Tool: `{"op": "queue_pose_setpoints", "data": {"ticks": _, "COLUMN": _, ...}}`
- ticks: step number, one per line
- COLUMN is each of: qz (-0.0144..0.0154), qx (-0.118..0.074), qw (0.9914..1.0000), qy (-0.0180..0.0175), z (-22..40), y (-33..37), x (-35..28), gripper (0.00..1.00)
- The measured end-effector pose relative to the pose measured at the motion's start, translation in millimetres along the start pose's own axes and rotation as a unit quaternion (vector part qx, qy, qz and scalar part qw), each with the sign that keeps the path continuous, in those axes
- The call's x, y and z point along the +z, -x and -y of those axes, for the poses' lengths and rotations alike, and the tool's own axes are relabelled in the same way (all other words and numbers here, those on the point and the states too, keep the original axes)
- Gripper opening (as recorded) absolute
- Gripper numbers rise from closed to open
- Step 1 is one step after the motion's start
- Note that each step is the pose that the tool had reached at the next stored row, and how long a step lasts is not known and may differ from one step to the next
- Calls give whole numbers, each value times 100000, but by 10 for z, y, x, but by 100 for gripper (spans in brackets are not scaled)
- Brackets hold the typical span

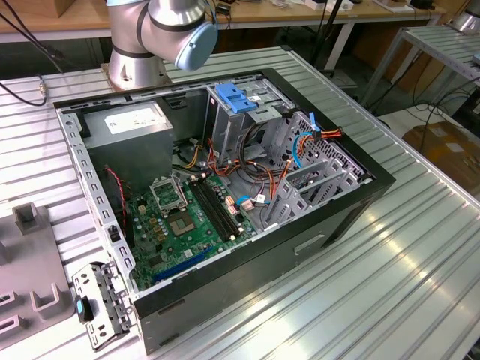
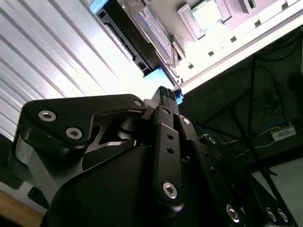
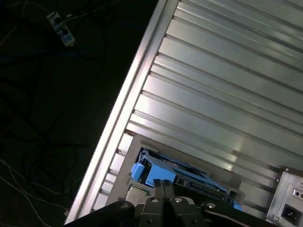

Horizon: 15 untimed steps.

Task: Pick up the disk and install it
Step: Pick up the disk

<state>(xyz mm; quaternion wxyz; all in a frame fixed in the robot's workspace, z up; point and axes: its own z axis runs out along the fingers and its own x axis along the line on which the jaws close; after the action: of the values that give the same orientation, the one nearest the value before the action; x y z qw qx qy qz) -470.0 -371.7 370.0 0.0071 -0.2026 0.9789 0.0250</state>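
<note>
Gripper fingers, you will note in the first wrist view, stand narrowly together beside the disk.

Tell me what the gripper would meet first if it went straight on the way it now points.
Most likely the disk, which lies directly beyond the gripper in both wrist views; the gap between them is unclear.

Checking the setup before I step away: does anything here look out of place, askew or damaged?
Nothing looks damaged or spilled. One part stands out: a metal slot latch at the rear edge of the open computer case is swung open, still attached. The disk lies near the claw, outwardly intact.
</note>
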Motion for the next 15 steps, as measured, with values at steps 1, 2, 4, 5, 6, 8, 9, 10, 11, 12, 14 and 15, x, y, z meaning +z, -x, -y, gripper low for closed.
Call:
{"op": "queue_pose_setpoints", "data": {"ticks": 1, "qz": -115, "qx": -2466, "qw": 99970, "qy": 59, "z": 0, "y": 0, "x": 0, "gripper": 11}}
{"op": "queue_pose_setpoints", "data": {"ticks": 2, "qz": -151, "qx": -3218, "qw": 99948, "qy": 79, "z": 0, "y": 0, "x": 0, "gripper": 11}}
{"op": "queue_pose_setpoints", "data": {"ticks": 4, "qz": -221, "qx": -4830, "qw": 99883, "qy": 115, "z": 0, "y": 0, "x": 0, "gripper": 11}}
{"op": "queue_pose_setpoints", "data": {"ticks": 5, "qz": -260, "qx": -5635, "qw": 99841, "qy": 135, "z": 0, "y": 0, "x": 0, "gripper": 11}}
{"op": "queue_pose_setpoints", "data": {"ticks": 6, "qz": -302, "qx": -6506, "qw": 99788, "qy": 156, "z": 0, "y": 0, "x": 0, "gripper": 11}}
{"op": "queue_pose_setpoints", "data": {"ticks": 8, "qz": -387, "qx": -8392, "qw": 99646, "qy": 200, "z": 0, "y": 0, "x": 0, "gripper": 11}}
{"op": "queue_pose_setpoints", "data": {"ticks": 9, "qz": -417, "qx": -9103, "qw": 99584, "qy": 217, "z": 0, "y": 0, "x": 0, "gripper": 11}}
{"op": "queue_pose_setpoints", "data": {"ticks": 10, "qz": -478, "qx": -10312, "qw": 99465, "qy": 246, "z": 0, "y": 0, "x": 0, "gripper": 11}}
{"op": "queue_pose_setpoints", "data": {"ticks": 11, "qz": -526, "qx": -11434, "qw": 99342, "qy": 272, "z": 0, "y": 0, "x": 0, "gripper": 11}}
{"op": "queue_pose_setpoints", "data": {"ticks": 12, "qz": -572, "qx": -12377, "qw": 99229, "qy": 294, "z": 0, "y": 0, "x": 0, "gripper": 11}}
{"op": "queue_pose_setpoints", "data": {"ticks": 14, "qz": -711, "qx": -15394, "qw": 98805, "qy": 368, "z": 0, "y": 0, "x": 0, "gripper": 11}}
{"op": "queue_pose_setpoints", "data": {"ticks": 15, "qz": -755, "qx": -16283, "qw": 98662, "qy": 388, "z": 0, "y": 0, "x": 0, "gripper": 11}}
